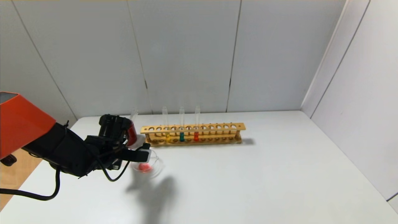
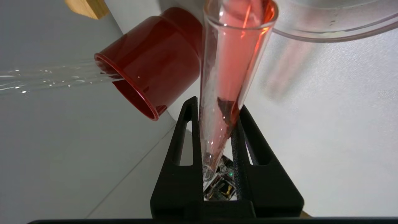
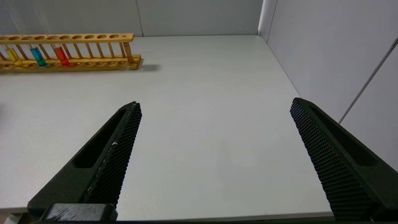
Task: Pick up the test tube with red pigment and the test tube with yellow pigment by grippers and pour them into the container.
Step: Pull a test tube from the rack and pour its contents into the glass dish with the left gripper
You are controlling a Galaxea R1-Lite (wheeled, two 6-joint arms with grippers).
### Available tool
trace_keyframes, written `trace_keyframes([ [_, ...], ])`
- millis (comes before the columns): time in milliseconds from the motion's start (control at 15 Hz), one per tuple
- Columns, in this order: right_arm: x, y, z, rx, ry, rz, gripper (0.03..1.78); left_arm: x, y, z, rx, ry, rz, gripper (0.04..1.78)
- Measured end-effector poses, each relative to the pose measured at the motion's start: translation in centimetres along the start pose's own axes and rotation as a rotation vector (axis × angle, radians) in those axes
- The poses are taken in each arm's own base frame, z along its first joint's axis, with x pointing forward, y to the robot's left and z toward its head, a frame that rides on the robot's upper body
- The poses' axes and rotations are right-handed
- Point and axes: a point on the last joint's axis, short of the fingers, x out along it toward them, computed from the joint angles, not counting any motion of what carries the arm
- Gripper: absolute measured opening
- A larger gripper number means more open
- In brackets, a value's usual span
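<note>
My left gripper (image 1: 137,155) is shut on the test tube with red pigment (image 2: 230,62). In the left wrist view the gripper (image 2: 216,104) holds the tube tipped, its mouth at the rim of the clear glass container (image 2: 326,31), with light coral liquid lying along the tube. The container (image 1: 158,164) sits on the table just under the gripper and holds a small red puddle (image 1: 144,167). The test tube with yellow pigment (image 1: 167,137) stands in the wooden rack (image 1: 217,127) and also shows in the right wrist view (image 3: 13,56). My right gripper (image 3: 214,104) is open and empty over bare table.
A dark red cup (image 1: 132,134) stands just behind the left gripper, with a clear tube (image 1: 134,114) leaning at it. A teal tube (image 1: 182,136) and a deeper red tube (image 1: 196,136) stand beside the yellow one. Walls close off the back and right.
</note>
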Motion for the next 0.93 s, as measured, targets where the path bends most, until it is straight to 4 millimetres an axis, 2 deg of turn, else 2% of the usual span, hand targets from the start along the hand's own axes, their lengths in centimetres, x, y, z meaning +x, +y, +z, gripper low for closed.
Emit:
trace_keyframes([
  [933, 0.0, 0.0, 0.0, 0.0, 0.0, 0.0, 1.75, -0.92, 0.88, 0.64, 0.132, 0.083, 0.033, 0.32],
])
